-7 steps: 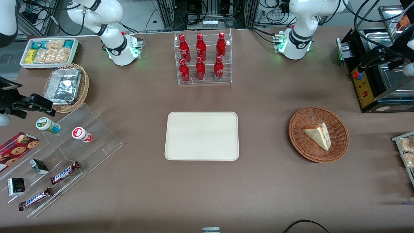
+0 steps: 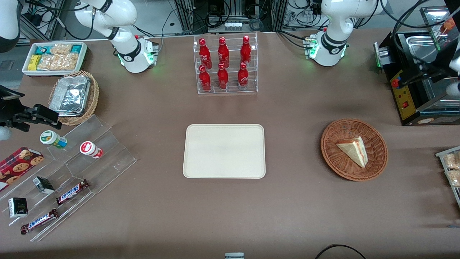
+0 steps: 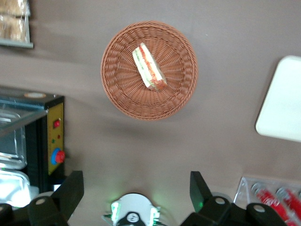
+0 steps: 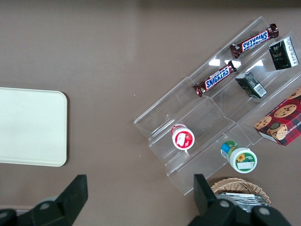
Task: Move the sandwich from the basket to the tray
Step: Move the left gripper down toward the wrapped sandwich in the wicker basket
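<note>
The sandwich (image 2: pixel 354 150) (image 3: pixel 149 67), a pale wedge with pink and green filling, lies in the reddish-brown woven basket (image 2: pixel 334 165) (image 3: pixel 122 89) toward the working arm's end of the table. The cream tray (image 2: pixel 224 151) (image 3: pixel 282 103) (image 4: pixel 30 127) sits mid-table with nothing on it. My left gripper (image 2: pixel 418 73) (image 3: pixel 135 188) hangs high over the black machine, farther from the front camera than the basket. Its fingers (image 3: pixel 70 190) stand wide open with nothing between them, well apart from the sandwich.
A black machine (image 2: pixel 413 97) stands beside the basket at the table's end. A clear rack of red bottles (image 2: pixel 225 64) stands farther back than the tray. A stepped clear shelf with snacks (image 2: pixel 72 172), a pale foil-lined basket (image 2: pixel 73 97) and a white snack bin (image 2: pixel 54 57) lie toward the parked arm's end.
My left gripper has shifted slightly over the black machine, a little nearer the front camera. The sandwich, basket and tray have not moved.
</note>
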Controlling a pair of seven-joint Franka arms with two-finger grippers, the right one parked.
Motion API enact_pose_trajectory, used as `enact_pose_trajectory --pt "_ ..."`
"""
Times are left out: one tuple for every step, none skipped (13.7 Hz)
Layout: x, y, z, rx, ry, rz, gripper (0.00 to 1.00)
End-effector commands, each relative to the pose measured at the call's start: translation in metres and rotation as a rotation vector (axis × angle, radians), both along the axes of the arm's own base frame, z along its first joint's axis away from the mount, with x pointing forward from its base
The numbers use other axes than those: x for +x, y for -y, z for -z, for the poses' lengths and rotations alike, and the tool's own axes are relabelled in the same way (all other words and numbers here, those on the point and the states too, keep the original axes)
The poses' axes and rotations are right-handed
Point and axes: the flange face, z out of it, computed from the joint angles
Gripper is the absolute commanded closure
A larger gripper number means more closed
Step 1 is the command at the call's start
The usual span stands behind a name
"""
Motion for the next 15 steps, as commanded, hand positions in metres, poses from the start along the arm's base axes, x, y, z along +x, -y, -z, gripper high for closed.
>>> enact_pose_trajectory --pt "0.019 0.0 0.024 0.037 -0.004 -0.138 0.0" --pt "0.027 -0.001 0.041 0.051 -0.026 -0.208 0.0" --pt "0.036 -0.002 0.063 0.065 -0.061 -0.275 0.0" --pt "0.045 -0.004 0.082 0.07 -0.075 -0.311 0.0" --pt "0.051 -0.009 0.103 0.082 -0.081 -0.359 0.0" --pt "0.054 -0.014 0.121 0.092 -0.061 -0.435 0.0" --pt "0.054 -0.015 0.141 0.096 -0.036 -0.491 0.0" --pt "0.055 -0.016 0.161 0.094 -0.018 -0.532 0.0" --pt "0.054 -0.015 0.185 0.107 -0.015 -0.576 0.0" --pt "0.055 -0.016 0.205 0.103 0.009 -0.606 0.0" --pt "0.052 -0.015 0.227 0.098 0.035 -0.626 0.0" --pt "0.049 -0.014 0.249 0.093 0.062 -0.67 0.0" --pt "0.045 -0.013 0.27 0.096 0.074 -0.707 0.0" --pt "0.044 -0.012 0.285 0.093 0.089 -0.725 0.0" --pt "0.046 -0.008 0.3 0.097 0.094 -0.75 0.0"
